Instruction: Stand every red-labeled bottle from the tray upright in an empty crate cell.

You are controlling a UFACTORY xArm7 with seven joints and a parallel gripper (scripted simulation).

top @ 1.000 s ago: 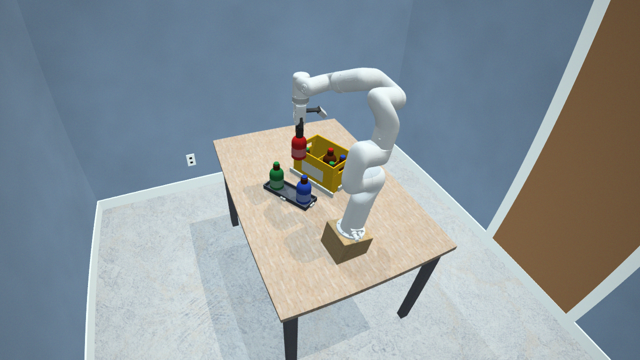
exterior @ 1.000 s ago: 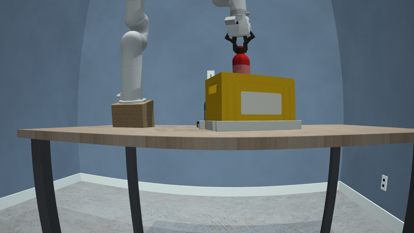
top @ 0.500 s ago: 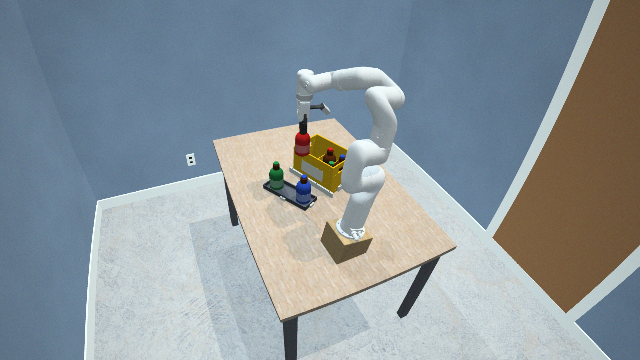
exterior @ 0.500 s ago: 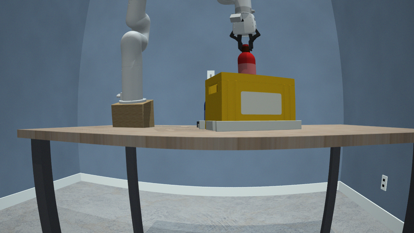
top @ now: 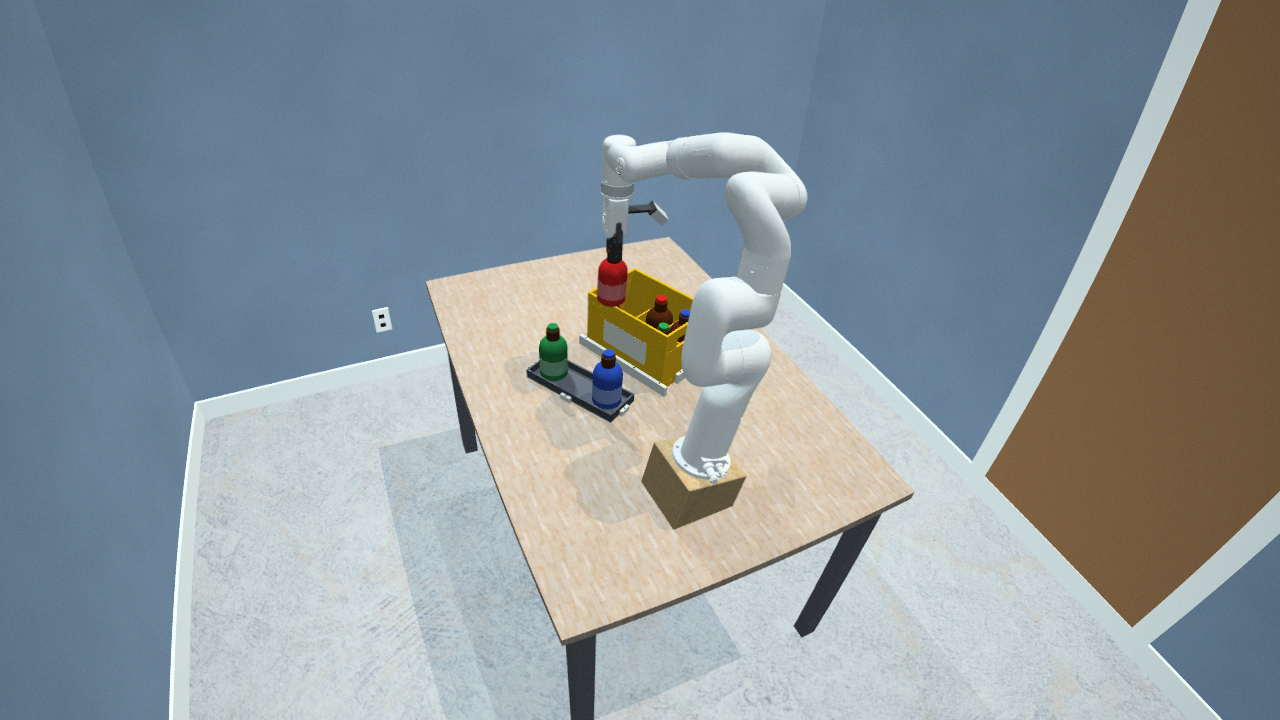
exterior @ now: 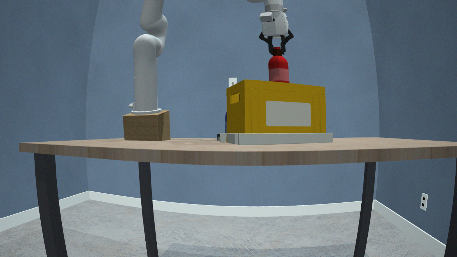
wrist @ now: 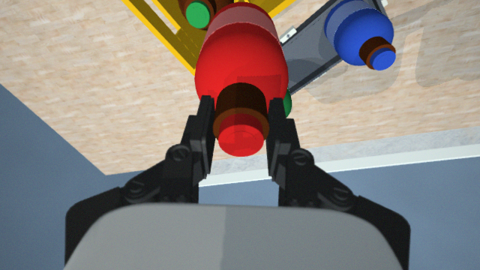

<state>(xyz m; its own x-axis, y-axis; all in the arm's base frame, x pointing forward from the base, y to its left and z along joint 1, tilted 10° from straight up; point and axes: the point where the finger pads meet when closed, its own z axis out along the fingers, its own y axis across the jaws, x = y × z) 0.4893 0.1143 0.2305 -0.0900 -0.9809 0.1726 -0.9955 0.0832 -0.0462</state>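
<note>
The task looks roughly half done: the red-labeled bottle (top: 612,280) is off the tray (top: 546,380) and hangs upright above the yellow crate (top: 617,338), near the worktop's (top: 537,501) far edge, its base at about rim height and not yet down in a cell. Three bottles show inside the crate: a red-capped one (top: 660,312), a blue-capped one (top: 683,316) and a green-capped one (wrist: 198,14); a fourth, also green-capped, stands at the crate's far corner on the tray side, behind the held bottle, so the cell at the far end away from the tray is judged to be the empty one. What remains is lowering the bottle into that cell, releasing it and withdrawing. The green bottle (top: 552,351) and blue bottle (top: 607,380) stand upright on the tray, which lies just beside the crate toward the worktop's left edge. The gripper (wrist: 240,112) points straight down, its fingers partly closed and clamped on the red-labeled bottle's brown neck just below the red cap.
</note>
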